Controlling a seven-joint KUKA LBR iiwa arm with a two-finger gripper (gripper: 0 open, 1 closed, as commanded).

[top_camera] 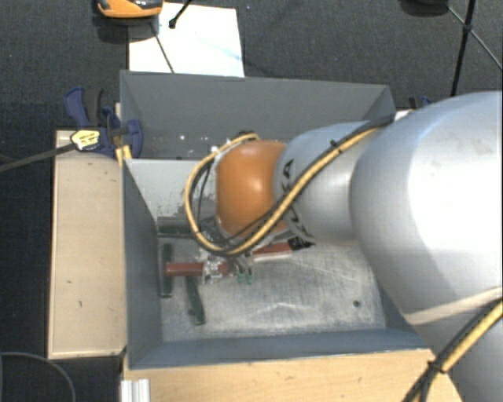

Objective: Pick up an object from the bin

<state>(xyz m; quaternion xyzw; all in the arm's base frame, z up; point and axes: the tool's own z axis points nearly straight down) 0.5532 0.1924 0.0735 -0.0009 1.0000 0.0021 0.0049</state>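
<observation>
Grey metal bin (141,259). At left on its floor lie dark green sticks (167,271), then a reddish-brown bar (182,268) lying flat. Gripper (224,271) is low at the bar's middle, under the orange wrist cover (247,188). Spread or pressed together: cannot tell. The bar seems grounded; lift not yet done.

Dark grey speckled carpet floor (47,47) all around. White paper sheet (200,39) lies flat on it at view's top. Orange-and-black object (126,7) near sheet's left corner, cut by frame edge. Thin black cable (31,159) crosses floor at left.
</observation>
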